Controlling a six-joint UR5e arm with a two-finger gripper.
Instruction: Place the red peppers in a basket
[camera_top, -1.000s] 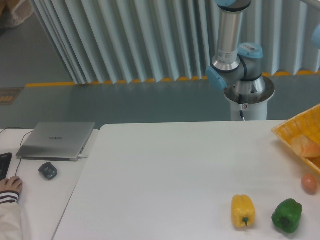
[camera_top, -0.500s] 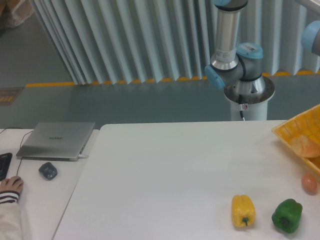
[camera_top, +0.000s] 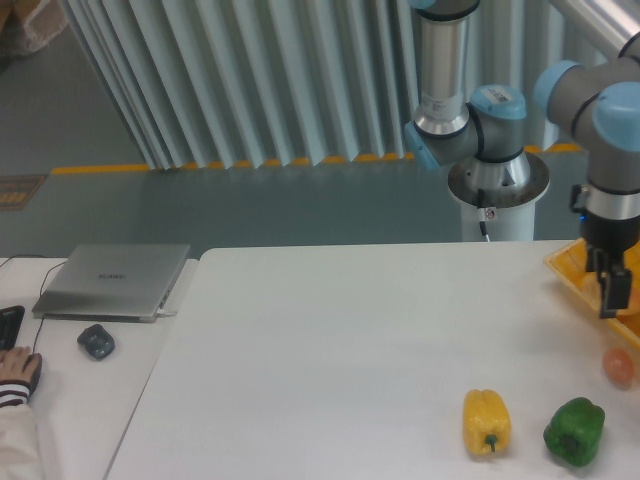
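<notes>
My gripper (camera_top: 609, 287) hangs at the far right on the grey and blue arm, pointing down over the near-left part of the yellow-orange lattice basket (camera_top: 563, 266). The arm covers most of the basket, which also runs off the right edge. The dark fingers (camera_top: 612, 290) are small and blurred, and the gap between them does not show. I see nothing held in them. The red peppers are out of view.
A yellow pepper (camera_top: 486, 422) and a green pepper (camera_top: 574, 431) lie near the table's front right. A small orange-pink round item (camera_top: 618, 367) sits just below the gripper. A laptop (camera_top: 113, 280), a mouse (camera_top: 96, 341) and a person's hand (camera_top: 18, 372) are on the left desk.
The arm's forearm and gripper have swung down into view at the right, over the basket. The peppers and the small round item have not moved.
</notes>
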